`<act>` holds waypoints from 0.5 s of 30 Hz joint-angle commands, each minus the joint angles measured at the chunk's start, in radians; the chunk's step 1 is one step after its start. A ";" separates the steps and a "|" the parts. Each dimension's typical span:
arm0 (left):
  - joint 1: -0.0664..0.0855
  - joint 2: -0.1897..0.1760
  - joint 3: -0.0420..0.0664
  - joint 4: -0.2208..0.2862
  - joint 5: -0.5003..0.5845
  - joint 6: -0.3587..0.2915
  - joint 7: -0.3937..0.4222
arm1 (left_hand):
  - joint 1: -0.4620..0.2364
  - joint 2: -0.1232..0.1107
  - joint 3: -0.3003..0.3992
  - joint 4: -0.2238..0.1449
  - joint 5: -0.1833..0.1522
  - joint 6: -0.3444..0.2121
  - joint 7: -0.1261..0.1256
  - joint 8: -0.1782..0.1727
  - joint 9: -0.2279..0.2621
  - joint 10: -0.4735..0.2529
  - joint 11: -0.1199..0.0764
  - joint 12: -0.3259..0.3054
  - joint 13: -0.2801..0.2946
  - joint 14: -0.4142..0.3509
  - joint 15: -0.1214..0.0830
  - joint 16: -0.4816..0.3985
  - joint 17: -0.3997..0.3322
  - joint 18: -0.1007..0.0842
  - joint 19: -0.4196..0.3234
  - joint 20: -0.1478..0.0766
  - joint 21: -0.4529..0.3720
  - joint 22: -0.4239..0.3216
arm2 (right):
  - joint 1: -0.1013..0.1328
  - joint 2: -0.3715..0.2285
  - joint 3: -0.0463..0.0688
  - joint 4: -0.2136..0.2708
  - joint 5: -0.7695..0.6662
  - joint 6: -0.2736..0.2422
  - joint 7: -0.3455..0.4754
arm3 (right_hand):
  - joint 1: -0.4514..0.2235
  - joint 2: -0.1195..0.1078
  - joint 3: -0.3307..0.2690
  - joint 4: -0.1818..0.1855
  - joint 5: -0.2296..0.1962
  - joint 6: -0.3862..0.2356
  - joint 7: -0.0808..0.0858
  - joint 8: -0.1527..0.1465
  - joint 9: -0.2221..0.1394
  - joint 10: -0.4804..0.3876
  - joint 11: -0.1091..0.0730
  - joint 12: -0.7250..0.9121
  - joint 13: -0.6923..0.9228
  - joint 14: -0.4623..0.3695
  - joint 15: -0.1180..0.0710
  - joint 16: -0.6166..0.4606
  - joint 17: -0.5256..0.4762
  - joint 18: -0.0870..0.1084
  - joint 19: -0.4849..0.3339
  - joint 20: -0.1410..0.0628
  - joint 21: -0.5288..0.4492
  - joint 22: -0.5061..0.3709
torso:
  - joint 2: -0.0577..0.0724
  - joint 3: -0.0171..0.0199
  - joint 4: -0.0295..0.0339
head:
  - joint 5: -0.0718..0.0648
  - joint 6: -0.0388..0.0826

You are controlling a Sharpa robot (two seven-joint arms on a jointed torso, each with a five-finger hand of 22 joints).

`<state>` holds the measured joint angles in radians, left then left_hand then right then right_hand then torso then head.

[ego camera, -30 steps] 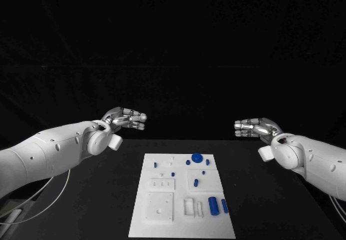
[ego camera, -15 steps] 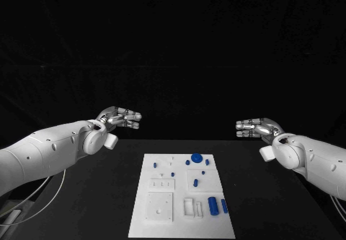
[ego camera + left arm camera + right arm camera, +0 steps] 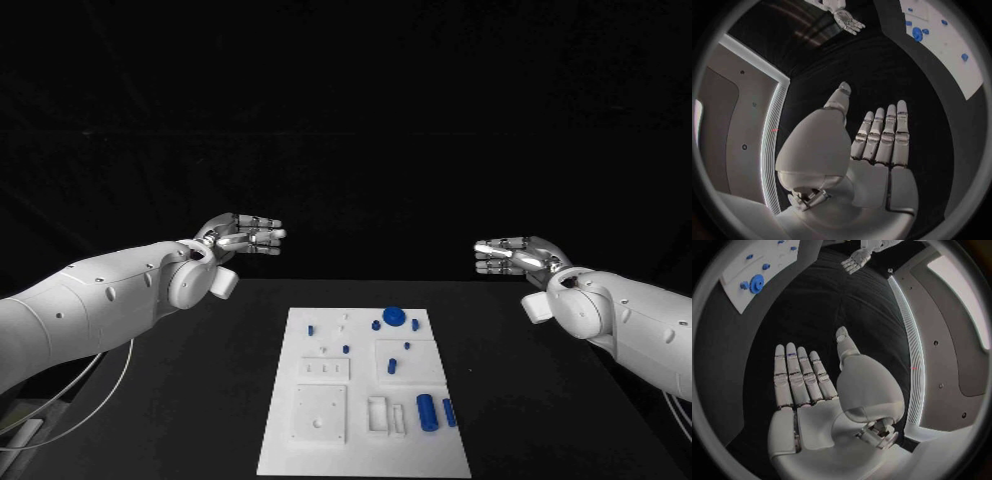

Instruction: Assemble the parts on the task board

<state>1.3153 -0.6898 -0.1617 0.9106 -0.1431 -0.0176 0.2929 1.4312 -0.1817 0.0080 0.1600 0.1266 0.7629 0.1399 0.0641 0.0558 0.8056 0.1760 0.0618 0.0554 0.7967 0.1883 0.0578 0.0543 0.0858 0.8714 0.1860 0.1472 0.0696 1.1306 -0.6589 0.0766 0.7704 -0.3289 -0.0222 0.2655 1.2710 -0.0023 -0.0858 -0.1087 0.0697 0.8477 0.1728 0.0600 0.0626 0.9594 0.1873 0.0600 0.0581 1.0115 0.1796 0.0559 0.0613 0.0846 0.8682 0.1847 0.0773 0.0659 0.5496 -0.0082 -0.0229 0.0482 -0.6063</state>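
Head view puts the left hand (image 3: 245,236) and the right hand (image 3: 508,254) raised beyond the far end of the task board (image 3: 325,440), one to each side, well apart from it and from each other. Compared with a second ago, the left hand has drifted slightly outward and its fingers look a little straighter, while the right hand has edged a touch toward its own side; the board and its parts have not moved. That suggests the work is still at its very start, with the arms settling into a ready pose and no piece chosen yet.

Both wrist views show flat palms with the fingers (image 3: 882,132) extended side by side and the thumb standing off, nothing held; the right hand's fingers (image 3: 798,372) lie the same way.

The board lies in the middle of the black table (image 3: 548,400), carrying a round blue gear (image 3: 392,313) near its far edge, a thick blue cylinder (image 3: 427,410) and a thinner blue peg (image 3: 449,412) near its right near corner, plus smaller blue bits between. Those small bits are too tiny to identify, and whether each sits in a socket or lies loose cannot be told. The board's near edge is just inside the frame.
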 commanded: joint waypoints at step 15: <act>0.002 0.010 0.001 0.029 0.006 0.034 -0.018 | 0.049 -0.107 -0.098 0.136 -0.047 -0.231 -0.011 -0.009 -0.009 -0.266 -0.007 -0.006 -0.010 -0.151 0.033 0.005 -0.003 0.000 -0.080 0.027 -0.071 0.001 | -0.006 0.008 0.001 0.025 0.030 -0.001 0.014 | 0.018 -0.121 0.003 0.180 -0.021 -0.244 -0.028 -0.013 -0.016 -0.207 0.024 -0.006 -0.006 -0.312 0.039 -0.007 -0.012 0.004 -0.227 0.029 -0.022 -0.012 | 0.000 0.0000 0.0002 | 0.002 -0.002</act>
<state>1.3153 -0.6829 -0.1617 0.9344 -0.1423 -0.0078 0.2758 1.4813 -0.2923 -0.0932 0.2960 0.0841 0.5217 0.1257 0.0507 0.0449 0.5244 0.1688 0.0511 0.0424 0.6209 0.2215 0.0586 0.0481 0.0858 0.7849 0.2133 0.0752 0.0687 1.1252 -0.6528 0.0766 0.7909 -0.3114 -0.0236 0.2672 1.2898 -0.1186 -0.0836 0.0650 0.0542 0.6106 0.1475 0.0490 0.0484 0.7579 0.2121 0.0600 0.0530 0.7052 0.2175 0.0530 0.0504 0.0845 0.6455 0.2127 0.0596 0.0552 0.5500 -0.0079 -0.0231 0.0503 -0.6080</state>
